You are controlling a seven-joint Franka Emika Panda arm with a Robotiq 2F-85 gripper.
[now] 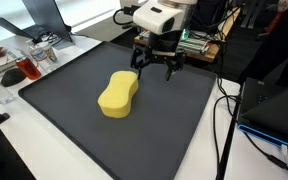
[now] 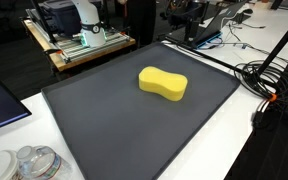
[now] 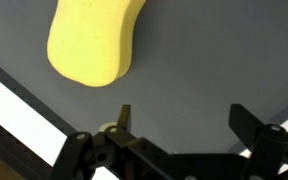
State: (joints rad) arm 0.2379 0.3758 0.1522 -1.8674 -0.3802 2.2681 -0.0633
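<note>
Claw (image 1: 157, 70) spread wide, empty, hovering just beside yellow sponge (image 1: 120, 94). Sponge flat on dark surface (image 1: 134, 140), not yet touched.

In the wrist view the sponge (image 3: 89, 42) runs off the top edge, so its far end is unseen, and the gripper (image 3: 180, 112) shows only blurred dark fingers, with its body cut off by the bottom edge. In an exterior view the arm (image 1: 156, 15) is cut off at the top edge. The containers (image 2: 29, 162) in an exterior view are clipped by the bottom edge, and their contents are too small to tell.
</note>
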